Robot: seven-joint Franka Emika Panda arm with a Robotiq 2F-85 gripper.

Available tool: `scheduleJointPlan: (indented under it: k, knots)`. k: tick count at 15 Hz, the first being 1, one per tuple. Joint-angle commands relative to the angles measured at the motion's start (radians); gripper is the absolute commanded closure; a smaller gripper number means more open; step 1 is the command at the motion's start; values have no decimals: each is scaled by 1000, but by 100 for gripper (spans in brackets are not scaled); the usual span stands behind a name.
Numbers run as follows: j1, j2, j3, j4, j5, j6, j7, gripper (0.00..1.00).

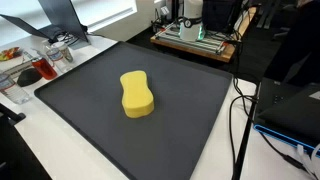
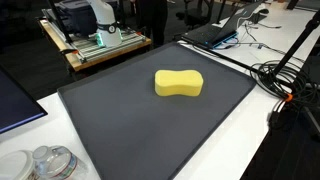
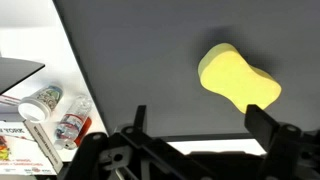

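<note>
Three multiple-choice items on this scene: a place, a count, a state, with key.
1. Where does the yellow peanut-shaped foam sponge lie?
A) on the dark grey mat; B) on a white shelf; C) between the jaws.
2. How many sponges are on the mat?
A) three; B) one; C) two.
3. How does the black gripper stand?
A) shut on a bottle; B) shut on the sponge; C) open, empty.
Key: 1 A, it rests mid-mat; 2 B, only one shows; 3 C, jaws apart, nothing between.
</note>
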Motion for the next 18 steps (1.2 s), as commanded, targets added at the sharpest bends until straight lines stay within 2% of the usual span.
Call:
scheduleJointPlan:
  k: [1, 12, 18]
  knots:
    - [4, 0, -3, 2, -2, -2, 1, 0]
    - [4, 0, -3, 2, -2, -2, 1, 0]
    - [60, 55, 80, -7, -42, 24, -1, 0]
